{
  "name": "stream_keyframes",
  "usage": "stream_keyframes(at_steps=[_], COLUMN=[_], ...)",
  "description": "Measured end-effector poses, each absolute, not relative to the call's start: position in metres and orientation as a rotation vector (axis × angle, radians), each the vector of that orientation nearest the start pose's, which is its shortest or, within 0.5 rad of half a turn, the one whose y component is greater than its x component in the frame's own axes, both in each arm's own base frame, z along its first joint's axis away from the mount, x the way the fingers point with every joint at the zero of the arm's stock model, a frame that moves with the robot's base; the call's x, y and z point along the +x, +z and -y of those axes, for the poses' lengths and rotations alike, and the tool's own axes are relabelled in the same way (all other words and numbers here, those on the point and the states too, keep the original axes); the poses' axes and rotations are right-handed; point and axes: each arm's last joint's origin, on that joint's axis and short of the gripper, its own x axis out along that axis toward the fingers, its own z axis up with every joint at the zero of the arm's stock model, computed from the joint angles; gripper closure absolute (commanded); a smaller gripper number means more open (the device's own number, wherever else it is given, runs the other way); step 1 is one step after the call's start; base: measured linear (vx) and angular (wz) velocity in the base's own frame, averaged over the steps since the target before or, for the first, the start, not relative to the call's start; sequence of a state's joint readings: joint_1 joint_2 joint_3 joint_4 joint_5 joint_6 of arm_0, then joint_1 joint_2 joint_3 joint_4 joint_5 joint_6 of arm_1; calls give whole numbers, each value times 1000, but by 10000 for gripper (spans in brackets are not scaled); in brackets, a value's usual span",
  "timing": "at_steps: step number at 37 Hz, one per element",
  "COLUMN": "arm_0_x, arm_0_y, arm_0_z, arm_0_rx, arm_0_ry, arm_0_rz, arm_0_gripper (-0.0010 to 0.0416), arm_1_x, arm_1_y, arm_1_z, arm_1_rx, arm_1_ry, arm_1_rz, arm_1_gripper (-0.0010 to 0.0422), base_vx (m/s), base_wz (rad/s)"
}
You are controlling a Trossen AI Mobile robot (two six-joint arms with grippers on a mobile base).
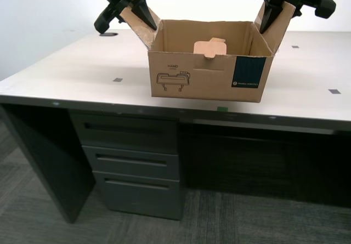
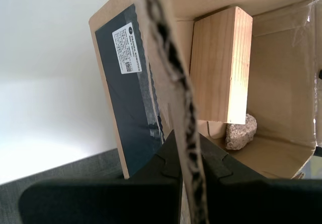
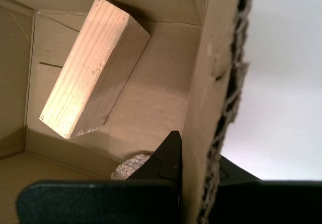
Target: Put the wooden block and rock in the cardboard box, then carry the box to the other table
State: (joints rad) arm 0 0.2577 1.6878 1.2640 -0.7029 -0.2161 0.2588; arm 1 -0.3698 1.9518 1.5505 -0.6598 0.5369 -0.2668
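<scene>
Okay: both objects are loaded and the carry is what's left. The cardboard box (image 1: 205, 77) sits at the near edge of the pale table (image 1: 71, 74), or is maybe just lifted off it; I can't tell from the exterior view. My first gripper (image 3: 196, 158) is clamped on the side flap on the exterior view's left, and my second gripper (image 2: 188, 158) is clamped on the flap on the exterior view's right, beside the dark label (image 2: 128, 98). The wooden block (image 2: 221, 65) stands leaning against an inner wall, and the rock (image 2: 240, 132) lies on the box floor apart from the block.

Risks:
- The only hold is two thin corrugated flaps. The raw edges look frayed, so a flap could fold, tear or slide out of the jaws under load.
- If the arms rise unevenly the box tips, the block topples or slides, and the weight shift yanks one flap.
- The rock is loose and could roll, though the walls should keep it in.
- A base turn with the box low could catch the table edge.

Surface: smooth and matte with small grey squares (image 1: 117, 80) and a green square (image 1: 222, 109) at the near edge. Grey drawers (image 1: 131, 162) sit underneath. Room: white wall on the far side, dark carpet (image 1: 219, 222). The other table is not in view.
</scene>
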Motion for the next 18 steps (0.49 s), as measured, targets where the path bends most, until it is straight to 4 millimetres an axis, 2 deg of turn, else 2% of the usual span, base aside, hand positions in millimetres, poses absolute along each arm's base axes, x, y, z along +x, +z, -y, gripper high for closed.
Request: stream_keyframes(at_steps=[18], arm_0_x=[326], arm_0_y=[233], arm_0_z=[-96], arm_0_rx=[220], arm_0_ry=[265], arm_0_rz=[-1195], arm_0_gripper=[406], arm_1_x=[378], arm_1_y=[226], arm_1_z=[162], arm_1_rx=[-241], arm_1_ry=[-673], arm_1_rz=[-1180], arm_1_gripper=[413], base_vx=[-78], base_wz=[269])
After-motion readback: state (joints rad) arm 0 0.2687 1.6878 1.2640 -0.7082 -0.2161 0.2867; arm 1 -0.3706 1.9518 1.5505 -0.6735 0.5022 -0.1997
